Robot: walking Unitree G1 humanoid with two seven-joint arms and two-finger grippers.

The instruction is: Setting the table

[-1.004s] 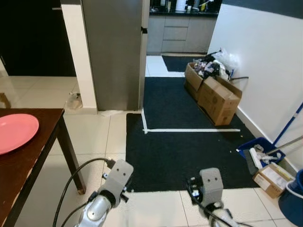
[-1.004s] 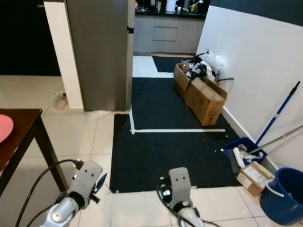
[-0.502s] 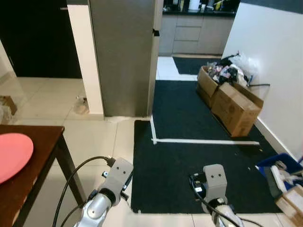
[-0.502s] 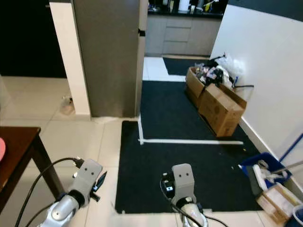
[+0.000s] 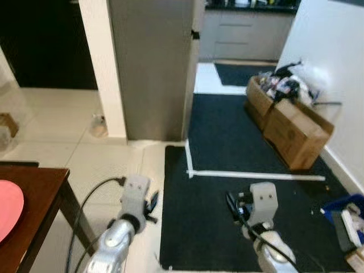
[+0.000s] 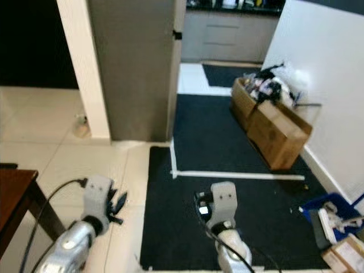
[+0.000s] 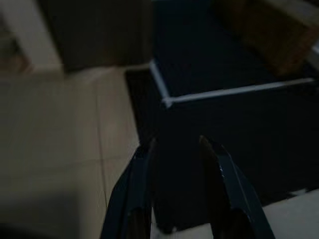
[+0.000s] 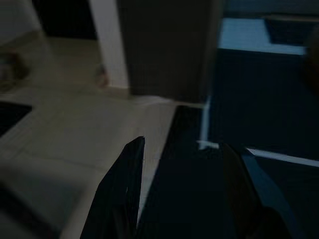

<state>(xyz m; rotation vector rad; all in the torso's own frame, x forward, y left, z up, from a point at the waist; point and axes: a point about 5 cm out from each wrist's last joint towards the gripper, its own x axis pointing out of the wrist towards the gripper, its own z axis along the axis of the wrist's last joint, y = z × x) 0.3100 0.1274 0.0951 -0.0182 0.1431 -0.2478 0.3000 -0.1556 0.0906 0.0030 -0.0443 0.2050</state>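
A pale tiled floor (image 5: 108, 165) meets a black rug (image 5: 239, 170) in a home hallway, with a white wall on the right and a kitchen further back.

Nearest the camera, both arms are held low over the floor. The left gripper (image 7: 177, 149) hangs above the edge where tile meets rug, its two fingers (image 7: 142, 174) parted with nothing between them. The right gripper (image 8: 182, 149) hangs over the rug, its fingers (image 8: 124, 184) also spread apart and empty. A black cable (image 5: 85, 210) loops up to the left wrist.

At the near left stands a dark wooden table (image 5: 40, 199). A pink plate (image 5: 7, 207) lies on it near the picture's left edge, well apart from both grippers.

At the near right, by the wall, a blue tray (image 5: 347, 213) sits on the rug's edge with pale items in it, too blurred to name.

A white tape line (image 5: 256, 175) crosses the rug and turns along its left edge. Past it, cardboard boxes (image 5: 290, 128) stand against the right wall, the far one heaped with mixed things.

In the middle rises a grey fridge (image 5: 153, 62), with a white pillar (image 5: 102, 62) on its left and a small object (image 5: 99, 125) on the floor at the pillar's foot. Left of the pillar is a dark doorway (image 5: 40, 45). Farthest back are grey cabinets (image 5: 244, 34) and a second dark mat (image 5: 244, 73).
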